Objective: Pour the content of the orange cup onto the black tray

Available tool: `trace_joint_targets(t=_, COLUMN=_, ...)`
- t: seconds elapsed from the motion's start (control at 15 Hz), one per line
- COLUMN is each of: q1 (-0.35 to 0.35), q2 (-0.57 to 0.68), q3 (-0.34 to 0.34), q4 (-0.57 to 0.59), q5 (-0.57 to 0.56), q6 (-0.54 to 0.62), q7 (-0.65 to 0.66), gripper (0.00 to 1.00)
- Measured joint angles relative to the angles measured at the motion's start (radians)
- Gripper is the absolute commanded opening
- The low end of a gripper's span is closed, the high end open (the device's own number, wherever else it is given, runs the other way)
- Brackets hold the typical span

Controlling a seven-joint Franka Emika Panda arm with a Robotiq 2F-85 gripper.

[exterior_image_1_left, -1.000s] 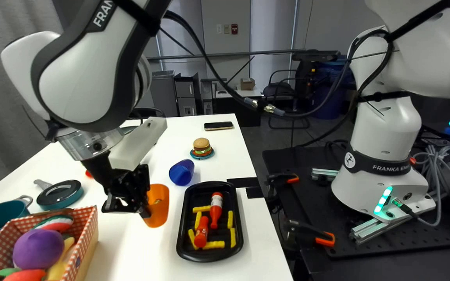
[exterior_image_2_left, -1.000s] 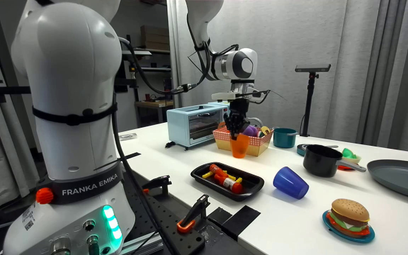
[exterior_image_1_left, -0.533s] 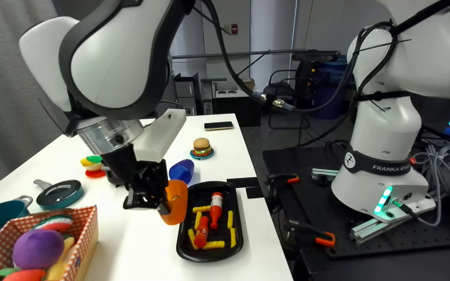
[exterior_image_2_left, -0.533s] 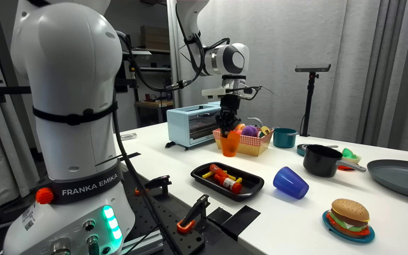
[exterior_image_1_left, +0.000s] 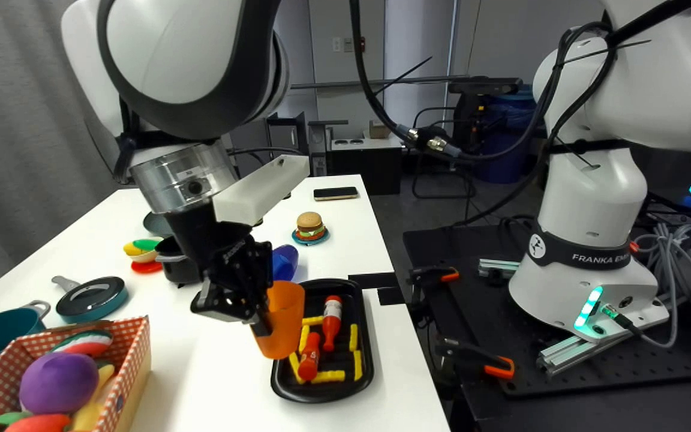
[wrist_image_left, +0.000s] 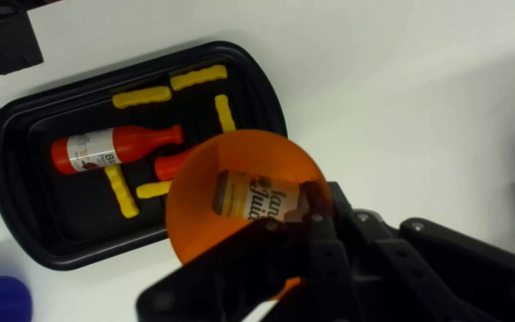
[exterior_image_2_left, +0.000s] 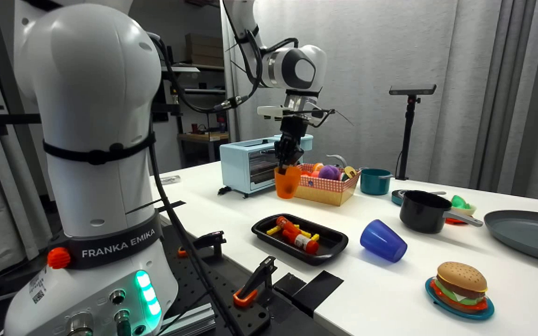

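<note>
Left to right, by an exterior view: basket (exterior_image_1_left: 131, 369) on the tabletop (exterior_image_1_left: 201, 384), well apart from the action, low risk. Then the pincer (exterior_image_1_left: 267, 318), pinched onto the wall of the cup (exterior_image_1_left: 287, 318), apparently straddling it in the wrist view. Hold is at one spot on one side, so once tilting starts the cup could swivel or slip out. Cup leans slightly, mouth up, looks lifted off the tabletop, overlapping an edge of the tray (exterior_image_1_left: 321, 393) in this view; exact gap can't be judged. Juice container (wrist_image_left: 259, 196) sits inside, so not poured yet. Tip it here and it might hit the rim or the tabletop, since the cup doesn't look centred over the tray. It could also snag on a fingertip inside the cup and hang up. Blue cup (exterior_image_1_left: 285, 262) lies on its side near the tray; a wide swing might knock it and set it rolling. Tray last: red bottles (exterior_image_1_left: 332, 324) and yellow sticks (exterior_image_1_left: 327, 377) lie in it, so a drop from high could bounce off them over the low rim, while carrying the cup too low might clip the rim or shove one of the red bottles aside.
</note>
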State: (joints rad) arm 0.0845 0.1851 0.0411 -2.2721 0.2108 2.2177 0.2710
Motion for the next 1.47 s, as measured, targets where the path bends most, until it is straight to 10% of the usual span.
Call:
trace_joint_targets(t=0.73, q1=-0.061, q2=-0.008, q3=0.004, q4=-0.065, q5=0.473, q6=-0.004, q7=-0.339, gripper=0.01)
trace_joint_targets(t=1.47, q1=-0.180, q2=0.001, q3=-0.033, q4=-0.039, q5=0.705, q6=-0.197, q7=-0.789, gripper=0.01)
